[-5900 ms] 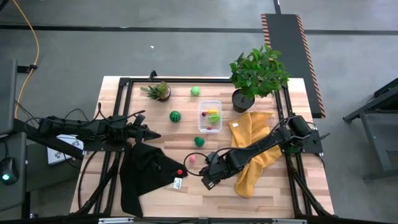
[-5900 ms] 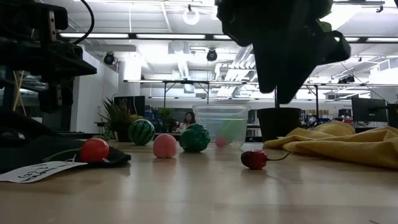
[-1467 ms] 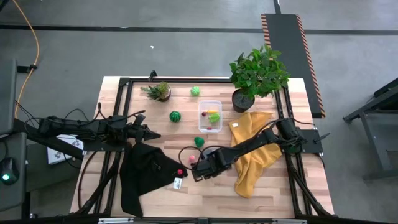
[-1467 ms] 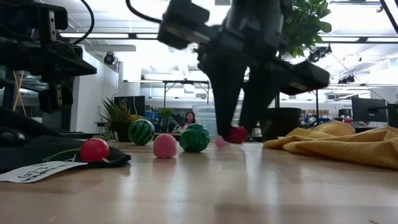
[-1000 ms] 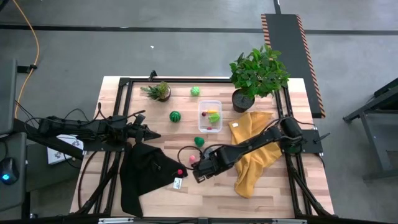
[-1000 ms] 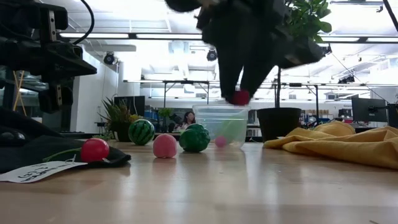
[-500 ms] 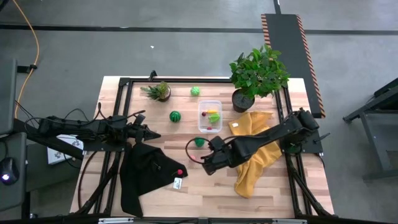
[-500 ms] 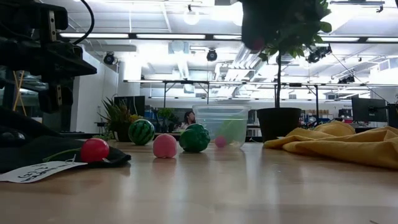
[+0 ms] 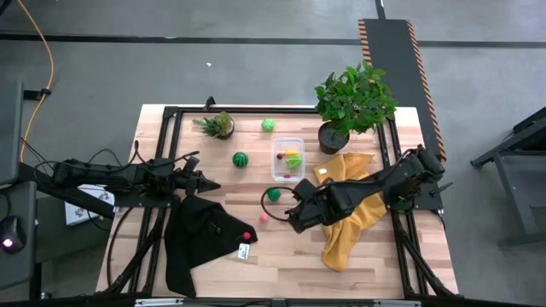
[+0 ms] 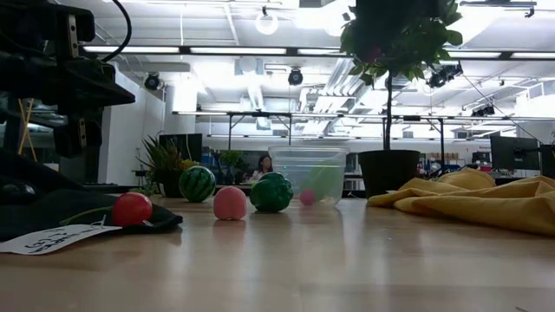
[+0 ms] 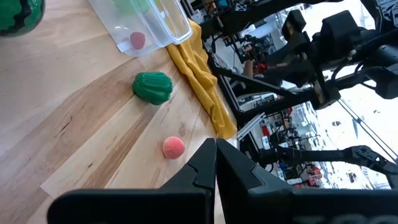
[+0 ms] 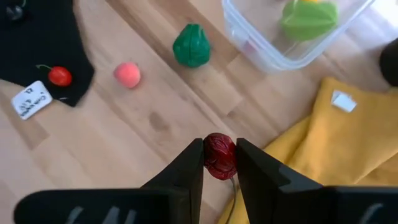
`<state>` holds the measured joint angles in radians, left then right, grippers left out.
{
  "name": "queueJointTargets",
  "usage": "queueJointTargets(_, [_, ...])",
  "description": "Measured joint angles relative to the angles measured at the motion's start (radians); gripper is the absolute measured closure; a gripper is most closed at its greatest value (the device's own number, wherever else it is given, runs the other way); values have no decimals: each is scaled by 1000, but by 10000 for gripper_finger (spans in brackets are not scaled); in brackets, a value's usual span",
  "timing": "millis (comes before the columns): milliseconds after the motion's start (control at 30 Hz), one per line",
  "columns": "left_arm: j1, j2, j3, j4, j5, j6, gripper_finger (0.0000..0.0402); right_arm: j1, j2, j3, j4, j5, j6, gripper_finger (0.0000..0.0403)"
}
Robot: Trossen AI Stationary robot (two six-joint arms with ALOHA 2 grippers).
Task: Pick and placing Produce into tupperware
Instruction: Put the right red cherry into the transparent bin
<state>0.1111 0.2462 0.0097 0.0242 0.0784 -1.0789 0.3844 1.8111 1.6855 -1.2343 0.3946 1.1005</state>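
Right gripper (image 12: pixel 219 163) lifts a red fruit (image 12: pixel 218 155) above the table (image 9: pixel 281 256).
Its fingers pinch the fruit, tupperware (image 9: pixel 287 159) at twelve o'clock; left gripper (image 9: pixel 207 184) waits closed at nine.

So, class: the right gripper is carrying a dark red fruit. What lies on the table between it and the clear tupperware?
Only bare wood between right gripper, dark red fruit and tupperware; right wrist view.

We see a yellow cloth (image 9: pixel 351 213) beside a large potted plant (image 9: pixel 352 102). A black cloth (image 9: pixel 200 234) carries a white tag (image 9: pixel 243 251), and a small potted plant (image 9: pixel 217 125) stands near the far edge.
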Motion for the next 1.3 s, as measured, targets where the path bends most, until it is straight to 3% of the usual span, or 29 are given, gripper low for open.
queueJointTargets(533, [0,0,0,0,0,0,401,-176,6,0,62,117,-192,330])
queueJointTargets(900, [0,0,0,0,0,0,401,-284,101,0,217,110,-264,330])
queueJointTargets(1300, [0,0,0,0,0,0,401,-347,179,-1,248,110,-264,330])
